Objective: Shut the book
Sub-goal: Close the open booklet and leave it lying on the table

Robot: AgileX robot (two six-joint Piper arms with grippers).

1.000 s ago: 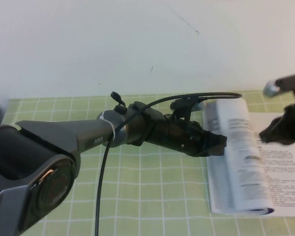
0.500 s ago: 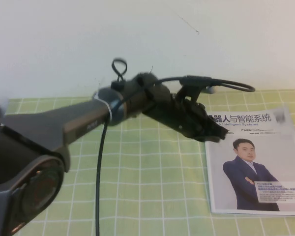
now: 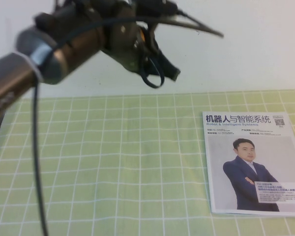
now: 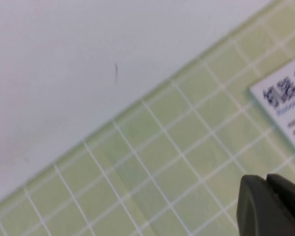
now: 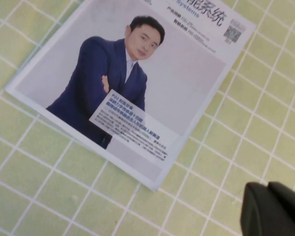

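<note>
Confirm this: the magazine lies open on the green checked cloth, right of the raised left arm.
Wrong: the magazine lies closed, cover up, as the high view shows. It is on the green checked cloth, right of the raised left gripper. The right gripper hangs above the cloth near it.

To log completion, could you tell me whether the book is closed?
Closed: book lies flat, cover up. Left claw raised; right claw hovers nearby.

The book (image 3: 253, 162) had a cover of smooth printed paper with a faint sheen. It lay on the matt green checked mat of the table (image 3: 113, 162). The wall (image 3: 246, 54) looked matt white and lightly scuffed. The left end effector (image 4: 267, 199) and the right end effector (image 5: 268, 209), each at the lower right of its wrist view, were matt black plastic with jaws pressed together.
</note>
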